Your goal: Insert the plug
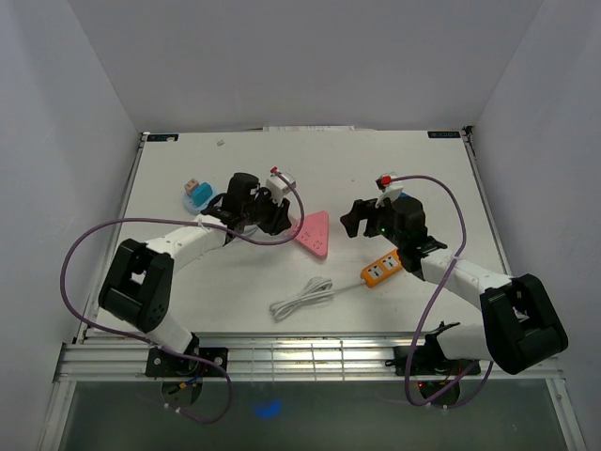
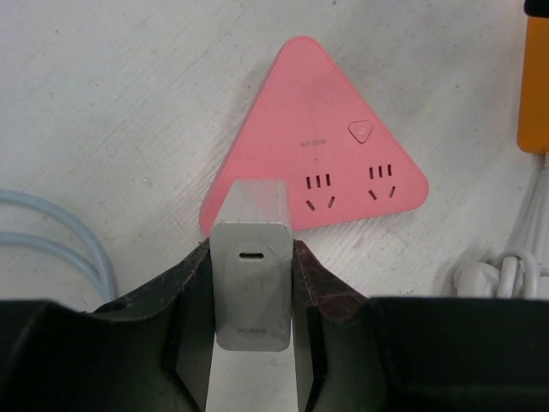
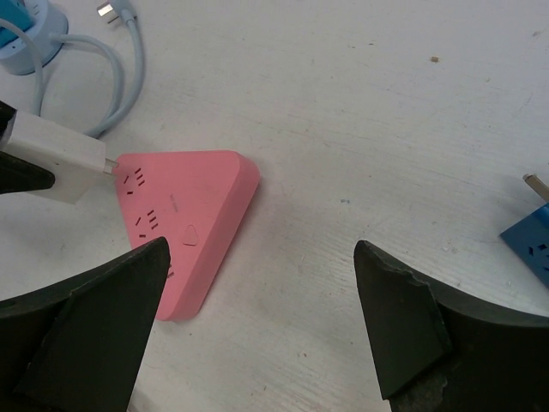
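Observation:
A white plug point(image 2: 251, 275), a charger block, sits between the fingers of my left gripper point(image 2: 251, 257), which is shut on it. It points at the pink triangular power strip point(image 2: 343, 154) lying flat on the table. In the right wrist view the plug point(image 3: 56, 154) has its metal prongs at the strip's point(image 3: 184, 215) left end, right by a socket; whether they are in it I cannot tell. From above, the left gripper point(image 1: 272, 211) is just left of the strip point(image 1: 315, 235). My right gripper point(image 1: 357, 218) hovers to the strip's right, open and empty point(image 3: 262, 283).
An orange power strip point(image 1: 382, 269) lies under the right arm, with a coiled white cable point(image 1: 302, 299) nearer the front edge. A blue holder point(image 1: 197, 193) with a light-blue cable point(image 3: 111, 69) sits at the left. A dark blue adapter point(image 3: 532, 236) lies to the right.

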You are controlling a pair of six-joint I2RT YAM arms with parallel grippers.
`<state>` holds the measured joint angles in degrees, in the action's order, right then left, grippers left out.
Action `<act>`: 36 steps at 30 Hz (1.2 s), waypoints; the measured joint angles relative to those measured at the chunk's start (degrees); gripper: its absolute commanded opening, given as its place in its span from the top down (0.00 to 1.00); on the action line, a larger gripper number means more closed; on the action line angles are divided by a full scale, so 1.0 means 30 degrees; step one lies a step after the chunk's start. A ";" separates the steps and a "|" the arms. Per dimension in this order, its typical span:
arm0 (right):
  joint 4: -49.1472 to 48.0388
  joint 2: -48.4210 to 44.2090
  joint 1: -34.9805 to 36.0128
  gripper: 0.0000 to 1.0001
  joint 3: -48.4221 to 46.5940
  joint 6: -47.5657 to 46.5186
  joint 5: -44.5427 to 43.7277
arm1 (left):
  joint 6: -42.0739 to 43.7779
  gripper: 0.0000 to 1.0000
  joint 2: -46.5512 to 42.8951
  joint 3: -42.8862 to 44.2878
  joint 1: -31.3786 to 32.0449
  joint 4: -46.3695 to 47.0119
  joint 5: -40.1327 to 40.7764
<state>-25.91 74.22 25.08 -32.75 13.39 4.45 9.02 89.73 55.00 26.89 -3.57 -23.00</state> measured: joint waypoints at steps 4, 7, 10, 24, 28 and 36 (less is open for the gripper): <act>0.0000 0.0000 -0.0102 0.07 0.0015 0.0007 0.0007 | -0.0022 1.00 0.0444 0.0000 0.0000 0.0044 0.0044; 0.0000 0.0000 -0.0109 0.07 0.0029 0.0022 0.0022 | -0.0044 1.00 0.0568 0.0000 0.0007 0.0058 0.0066; -0.0029 0.0000 -0.0146 0.07 0.0102 0.0036 0.0066 | -0.0102 1.00 0.0634 0.0000 0.0015 0.0044 0.0168; -0.0029 0.0022 -0.0233 0.07 0.0138 0.0051 0.0284 | -0.0466 1.00 0.1392 0.0372 0.0080 0.0044 0.0335; -0.0036 0.0051 -0.0233 0.07 0.0138 0.0044 0.0437 | -0.0597 1.00 0.1545 0.0466 0.0080 0.0044 0.0372; -0.0080 0.0146 -0.0233 0.07 0.0138 0.0044 0.0597 | -0.0750 1.00 0.1778 0.0743 0.0087 -0.0175 0.0437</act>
<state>-26.15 74.65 24.38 -32.34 13.52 6.24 6.76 95.07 57.23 27.16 -4.10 -21.69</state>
